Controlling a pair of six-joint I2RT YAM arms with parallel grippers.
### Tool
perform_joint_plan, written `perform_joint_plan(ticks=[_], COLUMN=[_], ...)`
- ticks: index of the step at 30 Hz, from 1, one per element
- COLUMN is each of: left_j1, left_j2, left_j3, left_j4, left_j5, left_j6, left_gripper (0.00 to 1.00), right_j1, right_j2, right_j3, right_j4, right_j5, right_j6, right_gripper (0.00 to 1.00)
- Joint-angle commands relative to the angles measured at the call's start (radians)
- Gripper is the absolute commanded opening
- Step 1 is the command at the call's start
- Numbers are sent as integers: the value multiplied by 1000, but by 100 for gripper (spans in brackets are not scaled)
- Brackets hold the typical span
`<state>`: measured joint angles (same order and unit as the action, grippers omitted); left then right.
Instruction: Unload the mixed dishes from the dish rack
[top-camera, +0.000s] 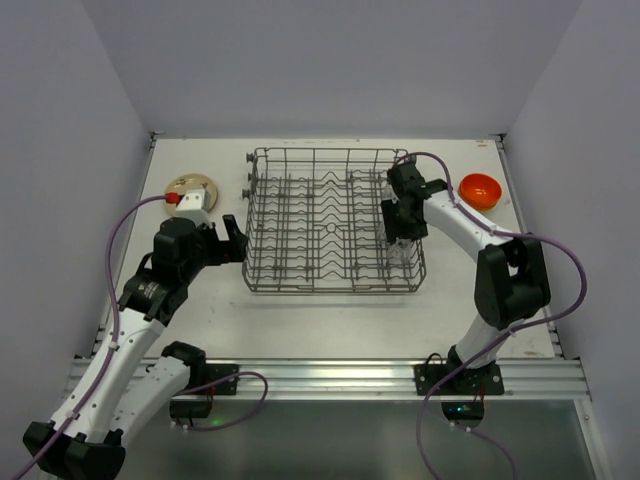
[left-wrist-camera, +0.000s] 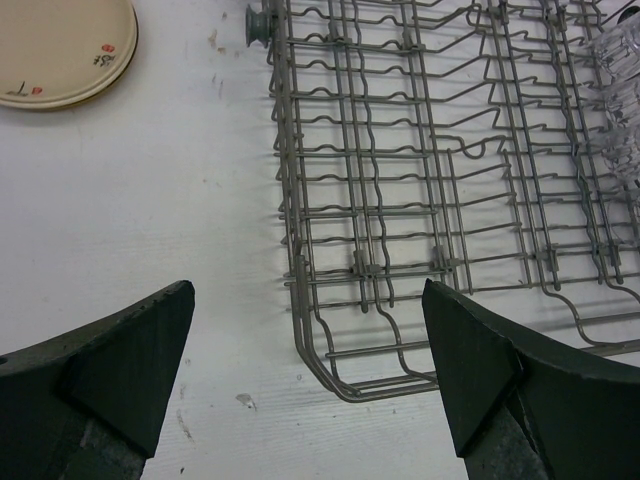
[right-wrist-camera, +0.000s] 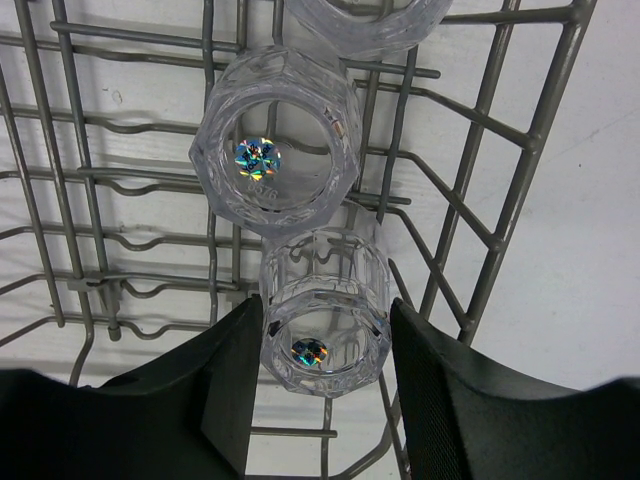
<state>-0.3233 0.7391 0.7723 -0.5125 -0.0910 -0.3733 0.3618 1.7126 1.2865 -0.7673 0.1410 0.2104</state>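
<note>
Glass (right-wrist-camera: 325, 310) gripped by right fingers (right-wrist-camera: 225, 385), iridescent sticker (right-wrist-camera: 307, 349)

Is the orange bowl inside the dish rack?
No, the orange bowl sits on the table to the right of the dish rack, outside its wires.

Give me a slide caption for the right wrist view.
Right gripper clamped on a clear glass inside the wire dish rack, another glass just beyond.

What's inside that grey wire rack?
Only clear glasses along the dish rack's right side; the right gripper clamps the nearest glass. From above its arm covers that row, so the count is unclear.
</note>
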Motion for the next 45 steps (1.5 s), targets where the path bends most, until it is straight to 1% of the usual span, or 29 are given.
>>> perform_joint_plan(ticks=[1,2,4,7,13,19,21,22,25,26,27,28,29,30,31,32,33,34,35,36,37,38,40,43,44,45], left_j1=[-5,-5,-5,-5,-5,-5,-5,-5,-5,-5,-5,-5,-5,-5,-5,-5,-6,-14,-23,-36,-65,-78,-124,-178,-189,-200], left_j2=[-9,-9,-15,-23,-30,-43,-55,-67,-86,-84,-78,-72,-64,-47,-40,-27,5,25,51,99,118,134,164,203,213,229], left_j3=[-1,-1,1,-1,-1,2,2,2,5,8,13,12,7,-14,-31,-72,-94,-112,-123,-117,-108,-99,-94,-71,-64,-62], left_j4=[42,42,39,42,42,43,57,65,112,149,178,216,318,388,470,665,759,858,990,1011,1017,1057,1129,1158,1180,1201], left_j5=[-16,-16,-19,-19,-21,-15,11,32,180,273,400,472,549,621,749,807,854,937,962,965,956,953,936,907,904,906], left_j6=[25,25,25,25,25,25,28,30,4,-13,-56,-81,-110,-181,-225,-274,-374,-424,-465,-498,-500,-518,-552,-585,-601,-613], left_gripper=[100,100,100,100,100,100,100,100,100,100,100,100,100,100,100,100,100,100,100,100,100,100,97,93,91,86], right_j1=[5,5,5,5,6,6,6,5,6,5,6,5,6,5,6,6,5,6,5,6,6,6,8,8,8,8], right_j2=[-68,-74,-84,-103,-183,-271,-321,-341,-418,-433,-470,-487,-505,-543,-562,-580,-619,-634,-648,-659,-660,-659,-662,-659,-653,-648], right_j3=[45,48,59,62,63,105,117,116,105,96,73,60,44,21,-28,-59,-87,-149,-180,-203,-240,-254,-297,-322,-329,-334], right_j4=[-41,-44,-64,-78,-89,-101,-81,-69,5,44,77,107,190,247,299,421,494,561,715,788,850,947,1057,1102,1149,1171], right_j5=[23,20,15,14,-14,-75,-118,-136,-286,-326,-410,-458,-518,-582,-695,-746,-794,-866,-909,-952,-1013,-1040,-1064,-1083,-1106,-1116], right_j6=[18,15,17,18,23,26,27,30,47,53,78,96,113,139,206,240,282,364,400,470,503,524,573,581,593,618], right_gripper=[30,28,20,16,15,12,8,0,0,0,0,0,0,0,0,0,0,0,0,0,0,0,0,0,0,0])
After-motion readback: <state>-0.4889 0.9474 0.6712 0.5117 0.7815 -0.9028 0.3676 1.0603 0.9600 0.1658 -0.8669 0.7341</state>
